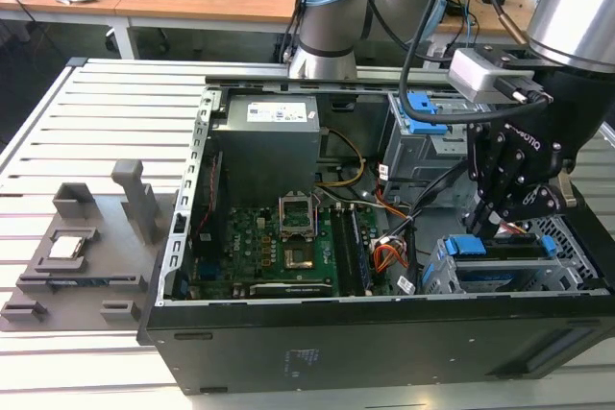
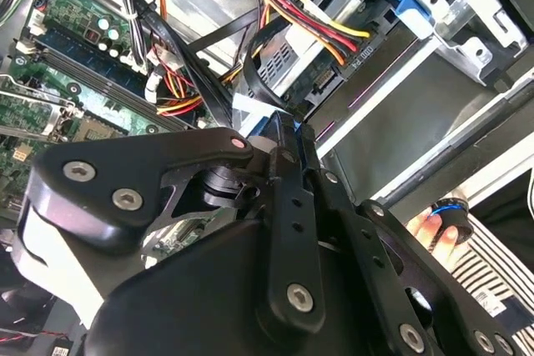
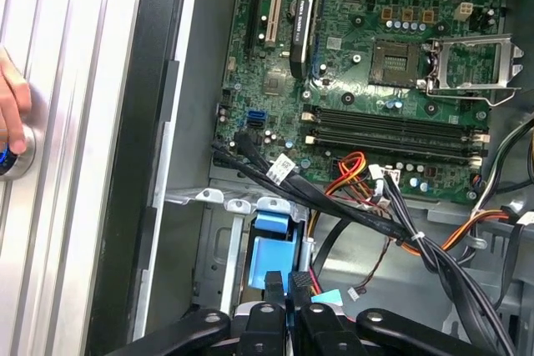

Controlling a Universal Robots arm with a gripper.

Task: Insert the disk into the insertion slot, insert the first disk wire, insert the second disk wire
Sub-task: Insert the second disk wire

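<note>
Disk (image 1: pixel 485 247) first: it lies flat in its blue carrier inside the insertion slot (image 1: pixel 575 254), at about 4 o'clock in the exterior view, so the seating step looks done and you are, by my reading, working on the first disk wire. Your hand (image 1: pixel 488 226) hangs just above the carrier's near end, pointing down into the computer case (image 1: pixel 384 343). In both wrist views its two fingers are drawn together at the tips with hardly a gap, and I cannot make out a connector or anything else pinched between them; in the first wrist view the hand (image 3: pixel 284 285) sits right over the blue carrier end, with a red lead touching or nearly touching one finger. Beside it runs the wire bundle (image 3: pixel 400 231), black sleeving with red, orange and yellow strands, draped between the hand and the motherboard (image 1: pixel 279 237), which fills the case floor toward 8 o'clock of the hand. At 11 o'clock of the hand stands the taller cage (image 1: pixel 423 141) with its blue latch plate. This step calls for a square, gentle line-up of plug and socket, clear of the loose leads. Out on the bench (image 1: pixel 96 112), a person's fingers (image 3: pixel 10 110) rest on a lit button.
</note>
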